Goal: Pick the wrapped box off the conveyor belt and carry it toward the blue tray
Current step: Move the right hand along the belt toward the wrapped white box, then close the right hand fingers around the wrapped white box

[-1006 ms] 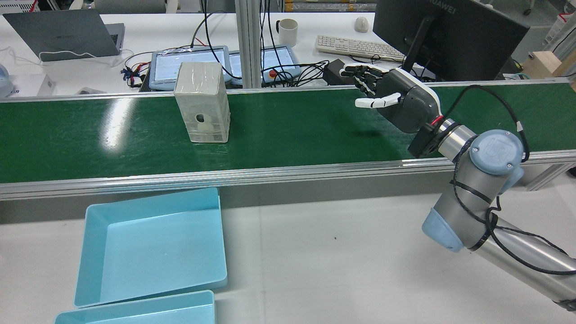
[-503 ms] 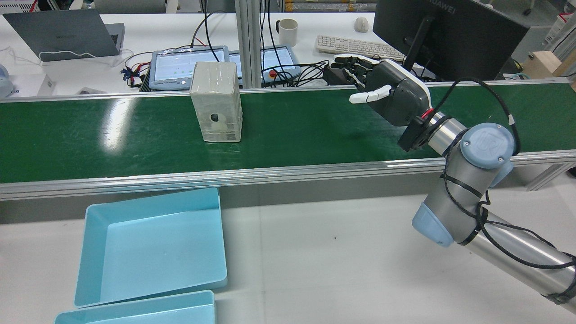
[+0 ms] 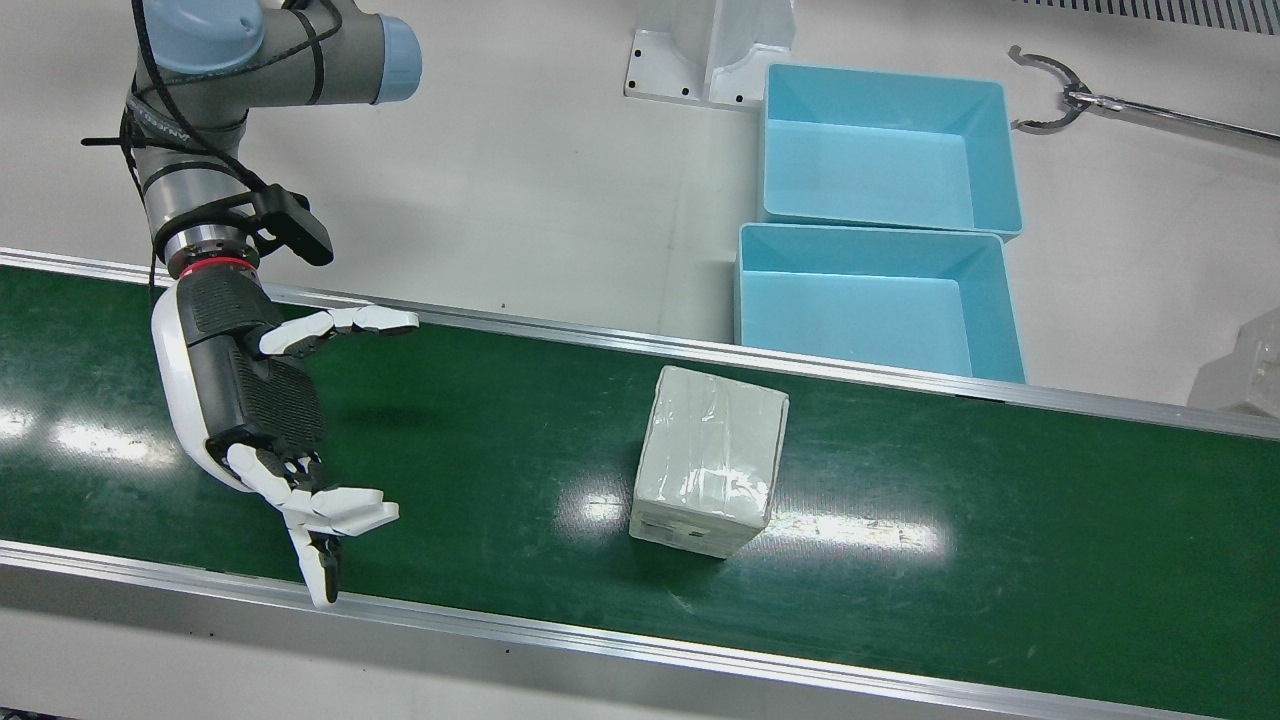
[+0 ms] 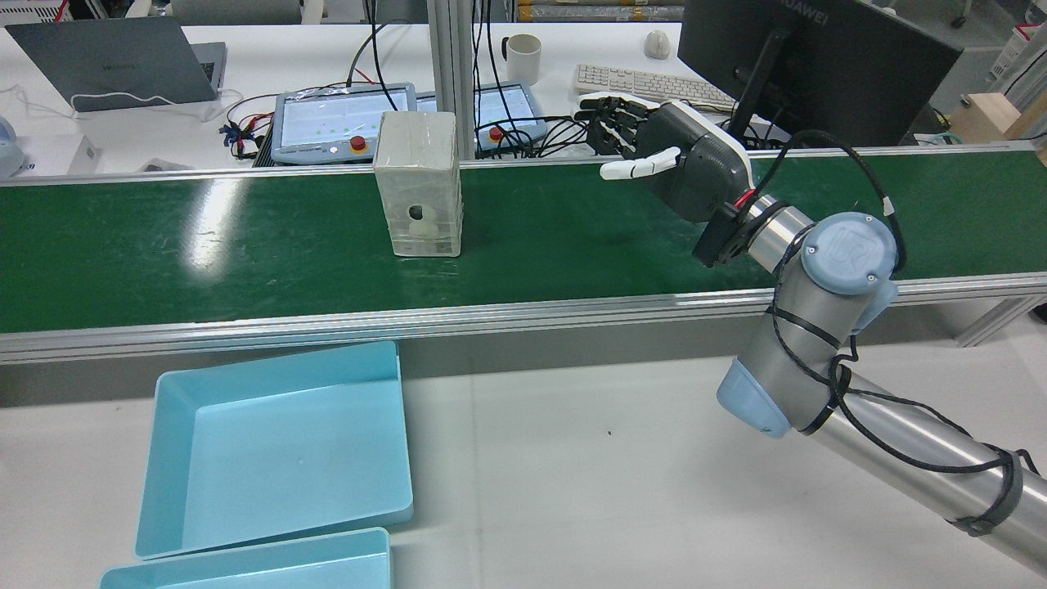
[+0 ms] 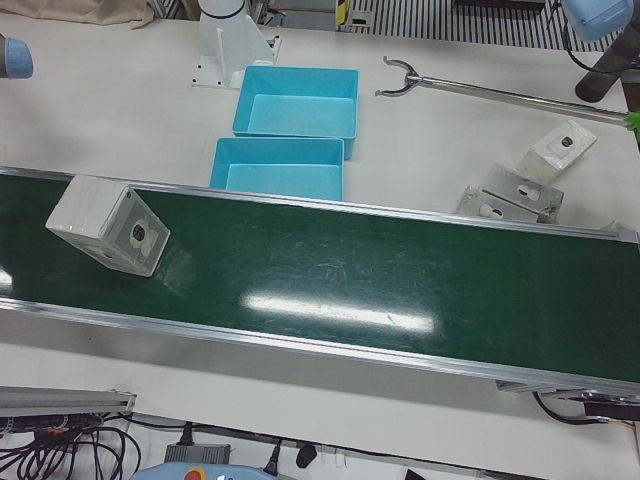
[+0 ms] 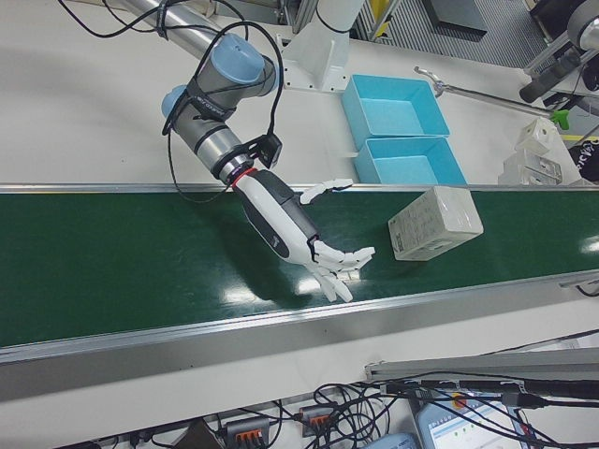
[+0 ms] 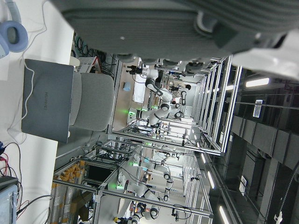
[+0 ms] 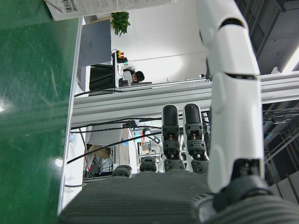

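Observation:
The wrapped box (image 4: 417,196), pale grey under clear film, stands upright on the green conveyor belt (image 4: 245,262); it also shows in the front view (image 3: 710,455), the left-front view (image 5: 105,225) and the right-front view (image 6: 435,222). My right hand (image 4: 671,155) hovers open over the belt, apart from the box and to its right in the rear view, fingers spread toward it (image 3: 255,400) (image 6: 290,224). The blue tray (image 4: 270,372) lies off the belt on the white table. Only my left hand's dark palm (image 7: 187,28) shows, in its own view.
A second blue tray (image 3: 885,85) lies behind the first (image 3: 870,235). A metal reacher tool (image 5: 480,92) and some wrapped blocks (image 5: 510,190) lie on the table's far side. Beyond the belt stands a desk with tablets (image 4: 327,114) and a monitor (image 4: 818,57).
The box has travelled rightward along the belt in the rear view. My right hand and arm have moved left and toward the belt's far edge, closing the gap to the box.

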